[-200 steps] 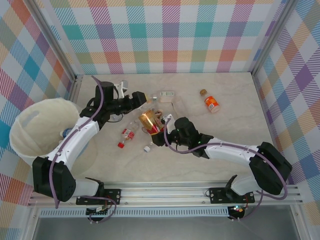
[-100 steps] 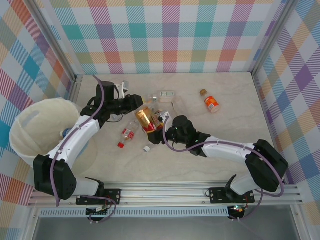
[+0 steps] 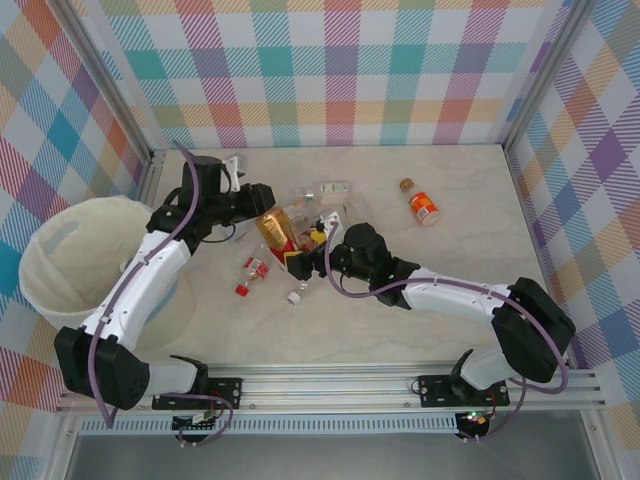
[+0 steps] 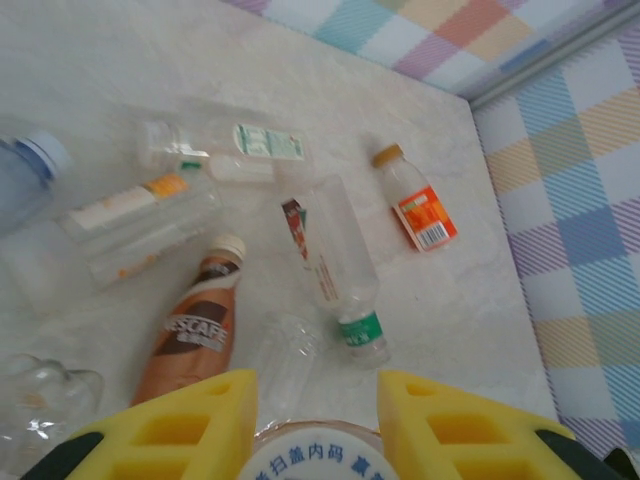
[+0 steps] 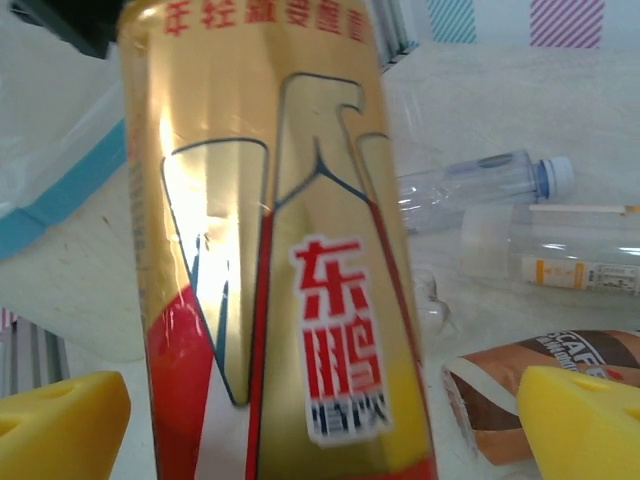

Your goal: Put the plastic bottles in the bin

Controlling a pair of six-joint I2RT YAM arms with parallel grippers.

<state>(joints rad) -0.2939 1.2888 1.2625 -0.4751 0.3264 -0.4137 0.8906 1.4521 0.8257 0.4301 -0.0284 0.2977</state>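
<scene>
Gold bottle (image 3: pixel 272 228) with red print hung tilted above the loose pile. Brown Nescafe bottle (image 4: pixel 195 335), a clear green-banded bottle (image 4: pixel 340 270) and an orange-labelled bottle (image 3: pixel 421 207) lay on their sides. White bag-lined bin (image 3: pixel 70 250) sat far left.

Obstacles: gold bottle (image 5: pixel 270 250) in the open jaws of my right gripper (image 5: pixel 320 385), gaps either side; bottle heap (image 3: pixel 318 212) mid-table just beyond it. Free room: bare table (image 3: pixel 470 250) right of the heap, except one orange-labelled bottle (image 3: pixel 423 208); near strip before my bases; bin (image 3: pixel 40 300) mouth open from above
</scene>
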